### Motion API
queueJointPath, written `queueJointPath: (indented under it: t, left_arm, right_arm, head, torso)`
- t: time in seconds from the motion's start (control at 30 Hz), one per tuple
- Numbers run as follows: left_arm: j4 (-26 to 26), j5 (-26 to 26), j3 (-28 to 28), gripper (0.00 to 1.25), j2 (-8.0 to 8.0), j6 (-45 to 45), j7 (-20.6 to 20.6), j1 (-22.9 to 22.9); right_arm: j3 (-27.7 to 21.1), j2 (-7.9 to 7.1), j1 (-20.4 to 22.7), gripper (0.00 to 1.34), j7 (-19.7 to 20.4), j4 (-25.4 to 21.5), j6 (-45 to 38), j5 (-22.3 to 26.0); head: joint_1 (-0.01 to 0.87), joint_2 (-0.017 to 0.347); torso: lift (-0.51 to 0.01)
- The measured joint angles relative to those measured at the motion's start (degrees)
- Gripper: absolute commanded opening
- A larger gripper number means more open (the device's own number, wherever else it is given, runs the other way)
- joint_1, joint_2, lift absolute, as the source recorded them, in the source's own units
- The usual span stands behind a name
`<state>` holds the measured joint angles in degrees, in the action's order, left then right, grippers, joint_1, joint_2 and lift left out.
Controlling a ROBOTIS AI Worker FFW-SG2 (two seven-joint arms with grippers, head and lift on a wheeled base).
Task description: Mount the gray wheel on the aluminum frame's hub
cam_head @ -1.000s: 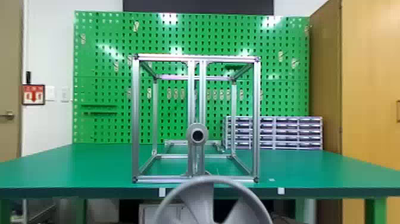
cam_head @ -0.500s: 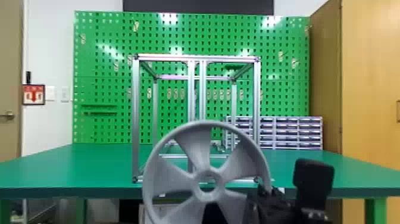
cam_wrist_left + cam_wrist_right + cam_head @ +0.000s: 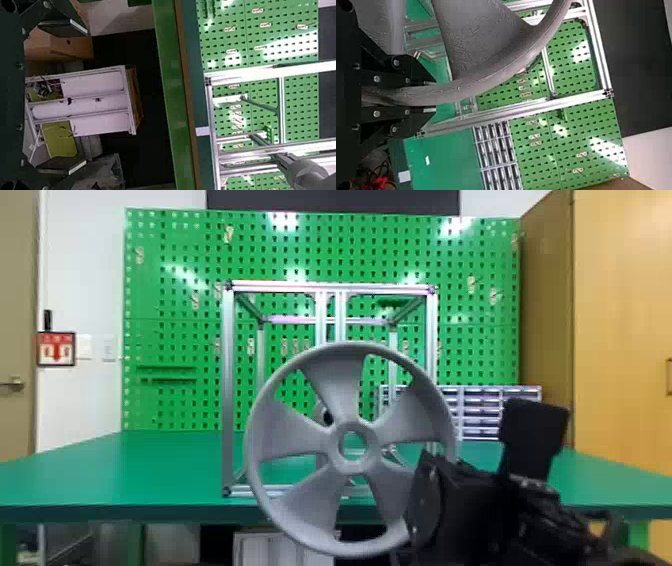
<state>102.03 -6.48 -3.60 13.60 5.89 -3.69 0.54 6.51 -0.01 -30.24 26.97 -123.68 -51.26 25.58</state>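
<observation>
The gray wheel (image 3: pixel 353 470) stands upright before the aluminum frame (image 3: pixel 228 390), its center hole lower and to the right of the frame's hub (image 3: pixel 326 415), which is partly hidden behind a spoke. At the wheel's lower right rim is my right gripper (image 3: pixel 417 510). In the right wrist view my right gripper (image 3: pixel 429 97) is shut on the rim of the wheel (image 3: pixel 494 75). My left gripper (image 3: pixel 59 97) has its two fingers wide apart with nothing between them, and the hub (image 3: pixel 309 174) is farther off in that view.
The frame stands on the green table (image 3: pixel 165 470) near its front edge. Behind it are a green pegboard (image 3: pixel 175 315) and a small drawer rack (image 3: pixel 480 415). Below the table, a white drawer unit (image 3: pixel 95 99) is in the left wrist view.
The wheel has risen from the bottom edge and now covers the hub's area, shifting slightly right lately. My right gripper and arm have come into the head view with it.
</observation>
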Motion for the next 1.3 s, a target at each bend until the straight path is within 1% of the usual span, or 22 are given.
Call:
queueJointPath:
  t: [0.27,0.43,0.63,1.1,1.2,1.3]
  left_arm:
    - [0.01,-0.06,-1.07,1.10,1.08,0.74,0.02,-0.33]
    - [0.01,-0.11,-1.33,1.10,1.39,1.10,0.03,-0.47]
    - [-0.01,-0.12,-1.88,1.10,1.75,1.38,0.17,-0.93]
    - [0.11,-0.77,-2.90,1.10,2.11,1.40,0.18,-1.50]
    - [0.72,-1.27,-3.29,1.10,2.12,1.44,0.27,-1.83]
    - [2.03,-1.78,-3.97,1.10,2.16,1.63,1.32,-2.31]
  right_arm:
    - [-0.63,0.01,-5.16,0.24,0.02,4.88,-0.82,3.23]
    - [-0.48,0.01,-6.88,0.24,0.01,7.68,-0.24,4.37]
    - [-0.46,0.01,-7.67,0.24,0.01,10.41,0.72,5.76]
    - [-0.47,0.01,-7.56,0.24,0.02,10.74,1.46,5.15]
    - [-0.45,0.01,-7.56,0.24,0.02,10.74,1.67,4.98]
    - [-0.45,0.01,-7.52,0.24,0.02,10.74,1.92,4.63]
  head:
    - [-0.005,0.006]
    - [-0.005,0.006]
    - [-0.005,0.006]
    - [-0.005,0.006]
    - [-0.005,0.006]
    - [-0.005,0.006]
  torso:
    - [-0.499]
    - [-0.499]
    - [-0.499]
    - [-0.499]
    - [-0.499]
    - [-0.499]
